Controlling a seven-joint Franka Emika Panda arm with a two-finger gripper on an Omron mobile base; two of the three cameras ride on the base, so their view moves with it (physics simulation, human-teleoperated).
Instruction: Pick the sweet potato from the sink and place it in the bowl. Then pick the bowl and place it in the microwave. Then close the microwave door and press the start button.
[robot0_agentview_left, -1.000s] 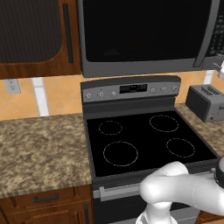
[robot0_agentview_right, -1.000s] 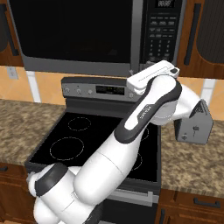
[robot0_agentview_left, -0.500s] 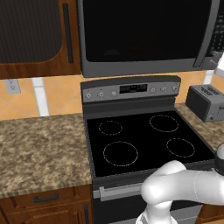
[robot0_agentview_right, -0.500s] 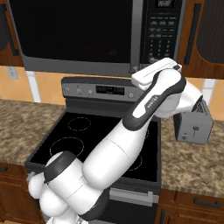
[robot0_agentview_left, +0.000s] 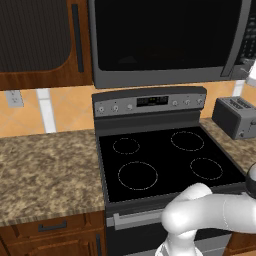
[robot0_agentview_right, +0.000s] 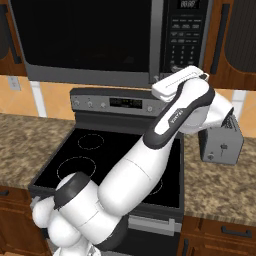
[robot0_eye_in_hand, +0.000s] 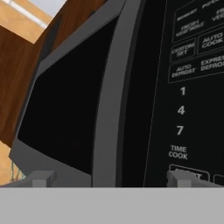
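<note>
The microwave (robot0_agentview_left: 165, 40) hangs above the stove with its microwave door (robot0_agentview_right: 85, 40) shut flat against the front. My gripper (robot0_eye_in_hand: 109, 179) is open, close in front of the microwave, its fingertips (robot0_eye_in_hand: 41, 178) spread wide. The left tip is below the black door glass (robot0_eye_in_hand: 65, 113). The right tip sits at the bottom row of the button panel (robot0_eye_in_hand: 188, 87), under the TIME COOK label. In the right base view my white hand (robot0_agentview_right: 179, 82) is raised just below the button panel (robot0_agentview_right: 186, 35). The sweet potato, the bowl and the sink are out of view.
A black glass stove (robot0_agentview_left: 165, 160) lies below the microwave. A grey toaster (robot0_agentview_right: 222, 142) stands on the granite counter (robot0_agentview_right: 220, 185) to the right, just behind my forearm. More counter (robot0_agentview_left: 45, 170) runs left, with dark wood cabinets (robot0_agentview_left: 40, 40) above.
My arm's lower links have swung slightly right. The hand has stayed by the button panel, edging a little up and right. The jaws have stayed open.
</note>
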